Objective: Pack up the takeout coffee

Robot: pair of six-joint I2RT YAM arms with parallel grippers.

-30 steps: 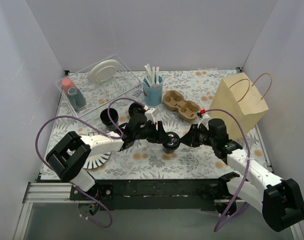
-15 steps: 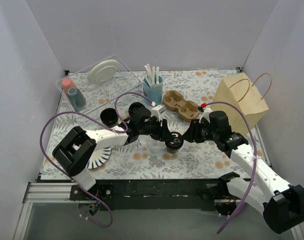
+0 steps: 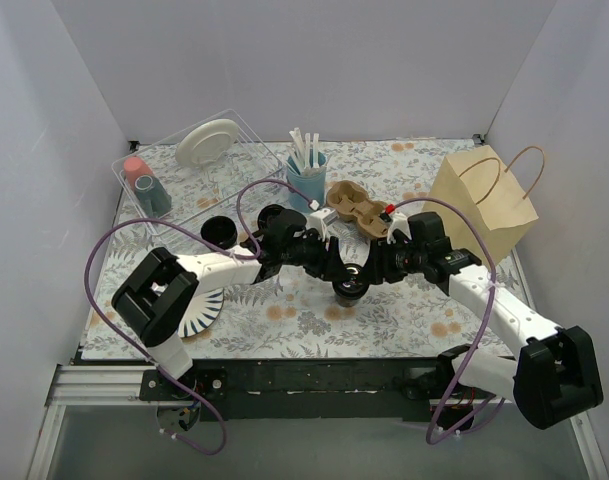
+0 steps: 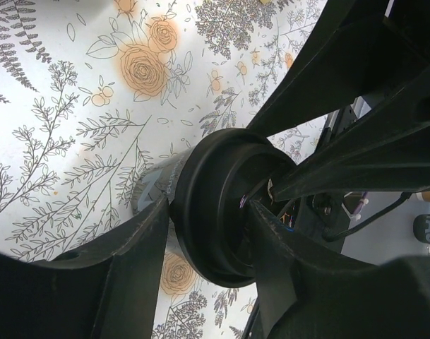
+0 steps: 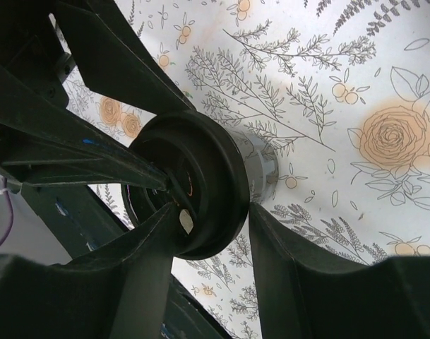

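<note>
- Right now the takeout coffee is at the middle of the floral table, between my two arms. It is upright with its lid on, and I cannot tell whether its base rests on the cloth or hangs just above it.
- My left gripper is clamped on it, one finger pressed against each side of the lid's rim.
- My right gripper straddles the same rim from the other side. Its fingers sit right against the plastic, but I cannot tell whether they squeeze or only flank it.
- I judge the cup to be light and thin-walled: the paper would dent under a hard pinch, and the glossy lid looks slippery and could pop off.
- It would be safer to hold the body just under the rim, where the lid stiffens it, and to keep it upright in case there is liquid inside.
- The brown paper bag stands at the far right, well away from the cup, and its inside is hidden from me.
- The cardboard carrier just beyond the cup shows two empty wells.
- The light blue cup holds white sticks.
- The clear bin at the far left holds a white plate and two small cups lying down.
- A lidless black cup stands near it, and I cannot make out its contents.
</note>
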